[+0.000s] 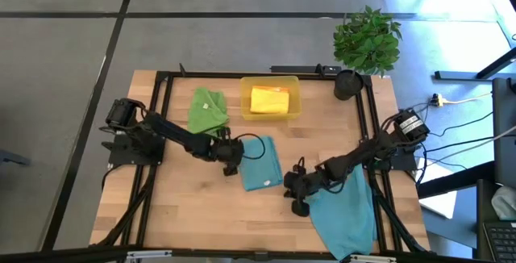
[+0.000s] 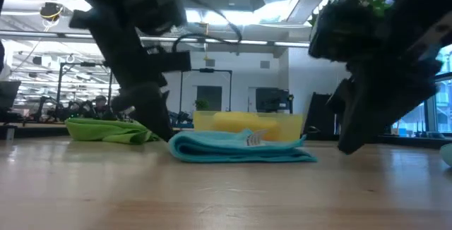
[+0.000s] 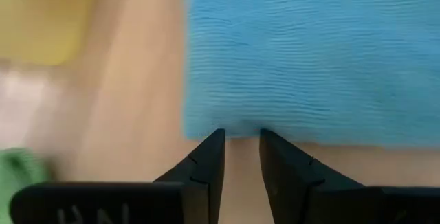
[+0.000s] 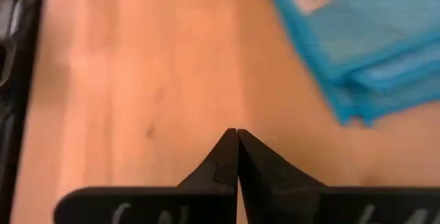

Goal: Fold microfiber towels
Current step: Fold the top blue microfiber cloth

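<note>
On table: two teal towels (image 1: 260, 163), left pincer (image 1: 231, 167) apart, right pincer (image 1: 299, 207) together.

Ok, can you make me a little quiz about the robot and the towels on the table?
1. True or false: the folded teal towel lies inside the yellow tray.
2. Which tool has its fingers shut with nothing between them: A) left tool B) right tool?
3. Fill in: the crumpled towel left of the tray is ____.

Key:
1. False. It lies on the wooden table; the tray holds a yellow towel.
2. B. The left tool stands slightly open at the folded towel's edge.
3. Green: the green towel.
</note>
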